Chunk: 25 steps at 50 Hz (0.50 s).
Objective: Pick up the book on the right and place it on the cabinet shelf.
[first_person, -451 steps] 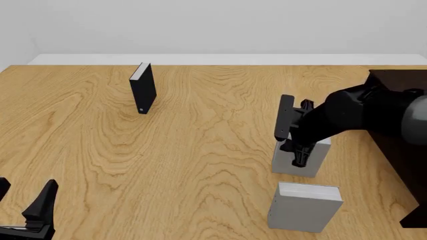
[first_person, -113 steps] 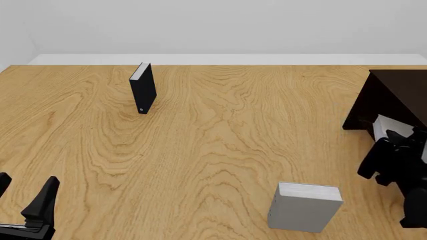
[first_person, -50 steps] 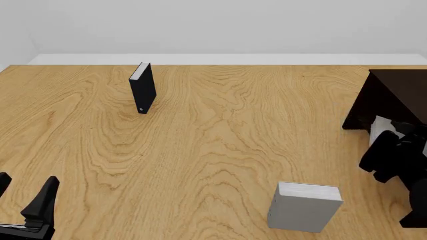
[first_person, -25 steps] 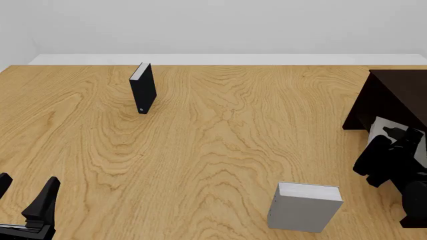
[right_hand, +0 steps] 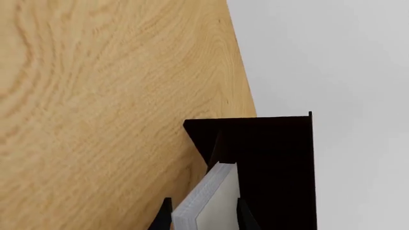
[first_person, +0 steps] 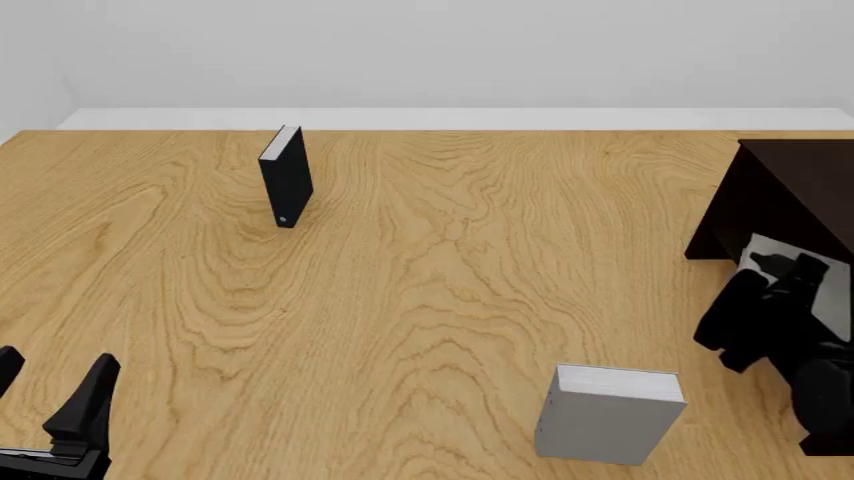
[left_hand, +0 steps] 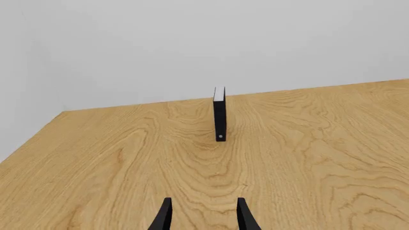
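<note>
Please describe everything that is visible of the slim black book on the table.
The slim black book is thin, with a black cover and white page edges along its top. A small pale dot sits low on its spine. It stands upright and alone on the wooden table, on the far left, untouched by either gripper. In the left wrist view it stands straight ahead.

The counter (first_person: 441,300) is shown in light honey-coloured wood with swirling darker grain. A slim black book (first_person: 286,177) is seen with a white page edge and a small pale dot on its spine. A thick book (first_person: 609,414) is coloured light grey with white pages. The cabinet (first_person: 801,190) is rendered very dark brown, almost black. The book (right_hand: 208,203) at the cabinet is seen as light grey with white page edges. Both the right pincer (right_hand: 200,215) and the left pincer (left_hand: 200,215) are black.
</note>
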Each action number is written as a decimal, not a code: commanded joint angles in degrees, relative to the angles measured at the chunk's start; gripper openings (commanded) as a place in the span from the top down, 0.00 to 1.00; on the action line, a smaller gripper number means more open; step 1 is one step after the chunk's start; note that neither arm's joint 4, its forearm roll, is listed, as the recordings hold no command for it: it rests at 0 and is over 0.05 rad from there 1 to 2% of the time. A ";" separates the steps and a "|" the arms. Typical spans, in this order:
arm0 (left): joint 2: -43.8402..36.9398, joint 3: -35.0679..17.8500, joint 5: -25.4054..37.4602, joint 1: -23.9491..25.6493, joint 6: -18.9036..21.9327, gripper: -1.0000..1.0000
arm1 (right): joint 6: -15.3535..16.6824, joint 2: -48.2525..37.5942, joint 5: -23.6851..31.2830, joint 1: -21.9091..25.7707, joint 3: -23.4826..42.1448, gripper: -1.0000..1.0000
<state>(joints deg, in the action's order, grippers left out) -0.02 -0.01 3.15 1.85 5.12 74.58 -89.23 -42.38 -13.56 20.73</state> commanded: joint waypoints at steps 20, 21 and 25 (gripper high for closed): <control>-0.01 0.00 -0.28 0.12 0.00 0.00 | -1.84 0.22 1.86 2.97 1.14 0.00; -0.01 0.00 -0.26 0.24 0.14 0.00 | -2.03 0.25 2.17 3.16 1.26 0.00; 0.00 0.00 -0.37 0.09 0.17 0.00 | -2.16 0.17 2.29 3.58 1.40 0.00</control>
<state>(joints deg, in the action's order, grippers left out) -0.02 -0.01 2.91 1.95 5.17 73.10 -89.04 -40.80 -10.98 21.71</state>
